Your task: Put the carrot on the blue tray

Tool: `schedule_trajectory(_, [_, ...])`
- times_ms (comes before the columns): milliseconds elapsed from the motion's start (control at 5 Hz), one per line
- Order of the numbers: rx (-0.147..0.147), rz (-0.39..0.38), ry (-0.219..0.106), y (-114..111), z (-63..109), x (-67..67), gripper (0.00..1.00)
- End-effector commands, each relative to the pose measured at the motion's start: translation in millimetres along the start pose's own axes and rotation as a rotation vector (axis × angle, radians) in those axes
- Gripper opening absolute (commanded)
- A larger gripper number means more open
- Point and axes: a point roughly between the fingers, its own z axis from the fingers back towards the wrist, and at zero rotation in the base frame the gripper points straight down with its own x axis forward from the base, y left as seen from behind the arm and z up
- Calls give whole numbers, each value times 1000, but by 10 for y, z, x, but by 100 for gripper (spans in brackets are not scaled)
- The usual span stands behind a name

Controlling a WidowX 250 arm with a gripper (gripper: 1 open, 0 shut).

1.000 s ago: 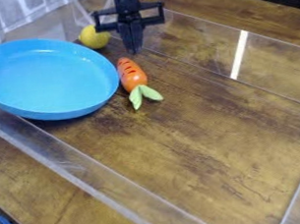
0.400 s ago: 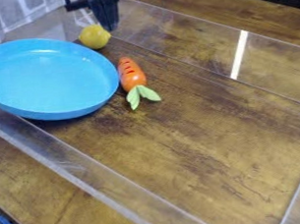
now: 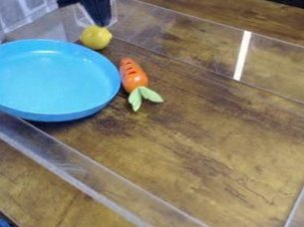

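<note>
The orange carrot (image 3: 134, 75) with its green leafy top lies on the wooden table, just right of the blue tray (image 3: 42, 81) and touching or almost touching its rim. The tray is a big shallow oval with nothing in it. My gripper (image 3: 96, 19) hangs at the top edge of the view, above the yellow lemon and well up-left of the carrot. Its dark fingers are shut, pointing down, with nothing between them.
A yellow lemon (image 3: 96, 36) sits just beyond the tray's far rim, under the gripper. Clear plastic walls (image 3: 79, 162) run along the front and sides of the table. A bright glare streak (image 3: 243, 53) marks the wood on the right.
The gripper has risen and moved left, from just above the carrot to over the lemon. The carrot and tray have stayed where they were.
</note>
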Motion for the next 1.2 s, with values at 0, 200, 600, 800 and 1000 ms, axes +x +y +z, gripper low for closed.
schedule_trajectory(0, [-22, -45, -112, 61, 417, -40, 0])
schedule_trajectory(200, [-17, -98, -112, 161, 376, -73, 100])
schedule_trajectory(600, [18, -195, -111, 557, 372, -256, 0])
schedule_trajectory(800, [55, -178, -134, 653, 279, -226, 0])
schedule_trajectory(1000, [93, -161, -150, 659, 123, -182, 0])
